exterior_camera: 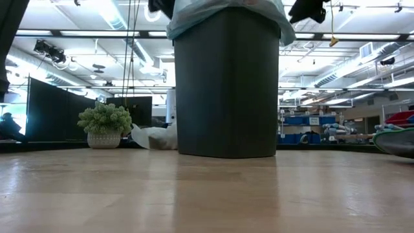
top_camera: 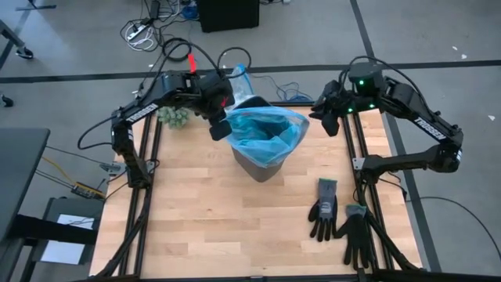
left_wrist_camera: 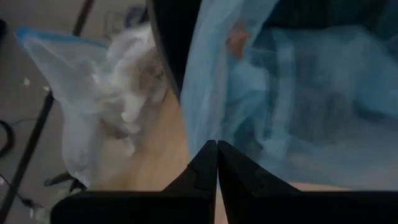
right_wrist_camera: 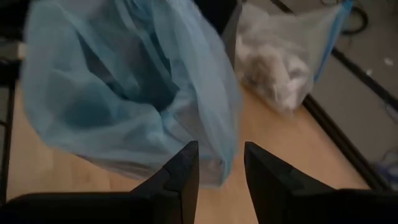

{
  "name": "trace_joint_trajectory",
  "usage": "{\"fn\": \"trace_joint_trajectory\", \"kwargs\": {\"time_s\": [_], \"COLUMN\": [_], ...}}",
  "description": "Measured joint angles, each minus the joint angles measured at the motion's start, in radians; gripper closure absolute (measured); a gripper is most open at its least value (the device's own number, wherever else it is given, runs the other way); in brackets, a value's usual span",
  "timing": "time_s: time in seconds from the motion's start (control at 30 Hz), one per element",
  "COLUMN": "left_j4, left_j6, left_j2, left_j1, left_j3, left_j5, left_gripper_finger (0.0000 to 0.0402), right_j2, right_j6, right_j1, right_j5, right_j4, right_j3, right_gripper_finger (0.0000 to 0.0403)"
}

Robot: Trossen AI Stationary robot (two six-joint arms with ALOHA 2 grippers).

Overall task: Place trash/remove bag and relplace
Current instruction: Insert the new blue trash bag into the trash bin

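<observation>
Standing near the table's [top_camera: 196,235] far edge: a dark bin [top_camera: 262,166] lined with a light-blue bag [top_camera: 266,129], and behind it, at that edge, the untied clear bag [right_wrist_camera: 280,56] of trash. Left gripper [top_camera: 220,128], fingers closed and empty, hovers at the bin's rim; right gripper [top_camera: 329,117], fingers parted and empty, hangs beside the right edge. Black gloves [top_camera: 340,219] lie at the near right; bare wood fills the near left.

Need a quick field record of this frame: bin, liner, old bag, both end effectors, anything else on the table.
bin: dark bin, upright, centre-back of table
liner: light-blue bag draped over bin rim
old bag: clear bag with trash, on table behind bin
left end effector: shut, at liner's left edge
right end effector: open, empty, right of bin
other: black gloves front right; green clump back left
</observation>
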Motion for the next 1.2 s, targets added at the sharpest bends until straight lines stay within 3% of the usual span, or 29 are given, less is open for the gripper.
{"fn": "trace_joint_trajectory", "kwargs": {"time_s": [0.2,0.53,0.77,1.2], "left_j4": [0.115,0.227,0.344,0.372], "left_j6": [0.04,0.079,0.066,0.045], "left_j2": [-0.036,-0.052,-0.051,-0.051], "left_j1": [0.044,0.081,0.086,0.115], "left_j3": [-0.106,-0.216,-0.231,-0.23], "left_j5": [0.101,0.122,0.102,0.05], "left_gripper_finger": [0.038,0.038,0.038,0.038], "right_j2": [-0.011,0.091,0.199,0.332], "right_j6": [0.026,-0.039,-0.09,-0.22], "right_j1": [0.018,0.03,0.03,0.028], "right_j5": [-0.032,-0.028,-0.114,-0.127], "right_j4": [0.072,0.207,0.373,0.473], "right_j3": [0.0,0.001,0.001,0.0], "right_gripper_finger": [0.0287,0.0288,0.0288,0.0248]}}
